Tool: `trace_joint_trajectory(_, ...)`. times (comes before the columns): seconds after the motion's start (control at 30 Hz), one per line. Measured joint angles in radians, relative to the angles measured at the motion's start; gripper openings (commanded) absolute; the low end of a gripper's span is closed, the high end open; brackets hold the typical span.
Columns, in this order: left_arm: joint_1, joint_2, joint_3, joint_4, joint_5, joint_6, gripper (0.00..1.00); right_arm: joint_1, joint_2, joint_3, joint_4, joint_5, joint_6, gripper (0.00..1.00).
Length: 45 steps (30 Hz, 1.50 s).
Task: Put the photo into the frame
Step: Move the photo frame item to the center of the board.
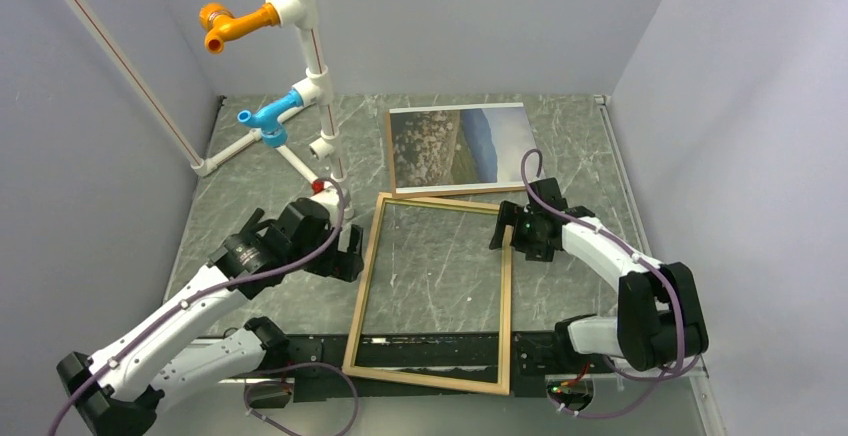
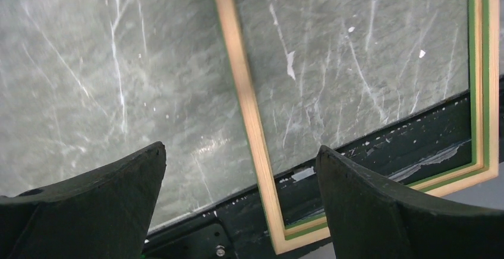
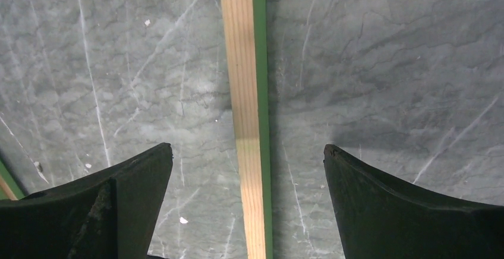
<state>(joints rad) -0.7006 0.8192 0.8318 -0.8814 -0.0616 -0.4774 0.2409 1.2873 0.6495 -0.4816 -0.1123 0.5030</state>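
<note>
The frame (image 1: 361,296) lies flat in the middle of the table, pale wood face up, and the marble shows through its empty opening. Its near end rests over the black strip at the table's front. The photo (image 1: 460,146) lies face up at the back, on a brown board whose edge (image 1: 390,161) shows on its left. My left gripper (image 1: 351,254) is open over the frame's left rail, which runs between its fingers in the left wrist view (image 2: 249,104). My right gripper (image 1: 503,232) is open over the right rail (image 3: 246,92). Neither gripper holds anything.
A white pipe stand (image 1: 312,76) with orange and blue fittings rises at the back left, its foot near my left arm. A black base strip (image 1: 430,348) runs along the near edge. Grey walls close in the table on three sides.
</note>
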Motion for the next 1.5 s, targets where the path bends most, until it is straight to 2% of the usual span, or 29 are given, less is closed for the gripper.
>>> trace_joint_trajectory(0.2,-0.121,0.015,0.083,0.065,-0.087,0.112,0.99,0.0,0.043,0.071,0.0,0.007,0.002,1.0)
trace_joint_trajectory(0.57,-0.142,0.001,0.098,0.32,-0.024,0.347,0.99,-0.007,0.144,0.235,0.057,-0.032,0.003,1.0)
trace_joint_trajectory(0.93,-0.199,0.311,0.347,0.509,0.05,0.515,0.99,-0.018,0.294,0.325,0.132,-0.116,0.002,1.0)
trace_joint_trajectory(1.13,-0.207,0.312,0.202,0.631,0.039,0.552,0.99,-0.018,0.326,0.351,0.182,-0.152,-0.002,1.0)
trace_joint_trajectory(1.23,-0.213,0.312,0.151,0.636,0.026,0.572,0.99,-0.018,0.349,0.36,0.2,-0.162,-0.001,1.0)
trace_joint_trajectory(1.5,-0.224,0.292,0.146,0.682,-0.044,0.601,0.99,-0.004,0.419,0.391,0.287,-0.205,0.048,1.0)
